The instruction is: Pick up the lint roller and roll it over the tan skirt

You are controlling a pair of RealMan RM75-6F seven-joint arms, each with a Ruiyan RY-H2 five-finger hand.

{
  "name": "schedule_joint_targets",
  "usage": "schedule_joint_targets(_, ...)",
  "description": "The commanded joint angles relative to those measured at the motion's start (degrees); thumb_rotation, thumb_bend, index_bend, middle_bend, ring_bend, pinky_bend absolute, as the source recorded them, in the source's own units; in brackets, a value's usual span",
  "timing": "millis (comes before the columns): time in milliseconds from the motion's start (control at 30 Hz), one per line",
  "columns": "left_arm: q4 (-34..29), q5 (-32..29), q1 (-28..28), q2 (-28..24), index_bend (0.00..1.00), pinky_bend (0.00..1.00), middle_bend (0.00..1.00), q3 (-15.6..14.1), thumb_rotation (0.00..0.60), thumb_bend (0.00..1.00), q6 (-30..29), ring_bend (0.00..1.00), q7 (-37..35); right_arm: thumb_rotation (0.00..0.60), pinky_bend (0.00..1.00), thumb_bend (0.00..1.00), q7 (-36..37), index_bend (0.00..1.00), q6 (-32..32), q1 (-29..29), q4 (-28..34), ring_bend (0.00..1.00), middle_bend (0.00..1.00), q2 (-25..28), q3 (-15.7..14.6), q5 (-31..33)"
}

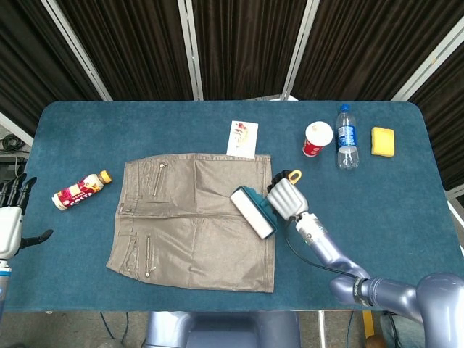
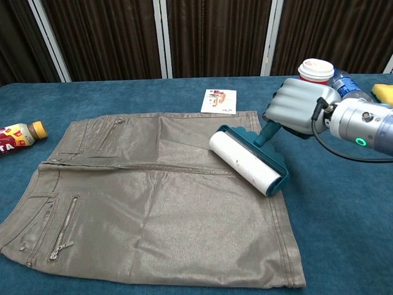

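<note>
The tan skirt (image 1: 192, 214) (image 2: 147, 203) lies flat in the middle of the blue table. My right hand (image 1: 285, 196) (image 2: 299, 109) grips the teal handle of the lint roller (image 1: 253, 211) (image 2: 248, 160). Its white roll rests on the skirt's right edge, near the middle of the hem. My left hand (image 1: 11, 217) hangs off the table's left side with fingers spread and nothing in it; the chest view does not show it.
A drink bottle (image 1: 80, 190) (image 2: 18, 137) lies left of the skirt. A printed card (image 1: 242, 138) (image 2: 219, 101) sits just behind the skirt. A red paper cup (image 1: 317, 138) (image 2: 312, 77), a water bottle (image 1: 346, 137) and a yellow sponge (image 1: 383, 141) stand at the back right.
</note>
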State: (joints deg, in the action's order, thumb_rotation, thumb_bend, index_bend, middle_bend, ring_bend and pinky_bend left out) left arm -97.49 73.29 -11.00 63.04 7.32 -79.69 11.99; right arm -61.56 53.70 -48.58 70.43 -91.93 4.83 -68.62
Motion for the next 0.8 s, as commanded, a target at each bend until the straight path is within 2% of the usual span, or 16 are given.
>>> schedule_joint_targets(33, -0.02, -0.01, 0.00, -0.09, 0.00, 0.00, 0.00, 0.00, 0.600, 0.00, 0.05, 0.00, -0.16, 0.600, 0.38, 1.00, -0.44, 0.45, 0.00, -0.02, 0.02, 0.32, 0.44, -0.07, -0.12, 0.23)
schedule_joint_targets(233, 0.03, -0.24, -0.03, -0.36, 0.00, 0.00, 0.00, 0.12, 0.600, 0.00, 0.30, 0.00, -0.80, 0.600, 0.39, 1.00, -1.69, 0.45, 0.37, -0.36, 3.40, 0.32, 0.45, -0.43, -0.90, -0.63)
schedule_joint_targets(467, 0.02, -0.06, -0.07, -0.42, 0.00, 0.00, 0.00, -0.01, 0.600, 0.00, 0.42, 0.00, -0.98, 0.600, 0.40, 1.00, -7.15, 0.45, 0.94, -1.75, 12.39, 0.32, 0.45, -2.74, -2.10, -1.80)
schedule_joint_targets(800, 0.05, 0.15, -0.05, -0.52, 0.00, 0.00, 0.00, -0.19, 0.600, 0.00, 0.51, 0.00, -1.22, 0.600, 0.40, 1.00, -13.57, 0.45, 1.49, -3.74, 16.67, 0.32, 0.45, -7.04, -2.26, -1.30)
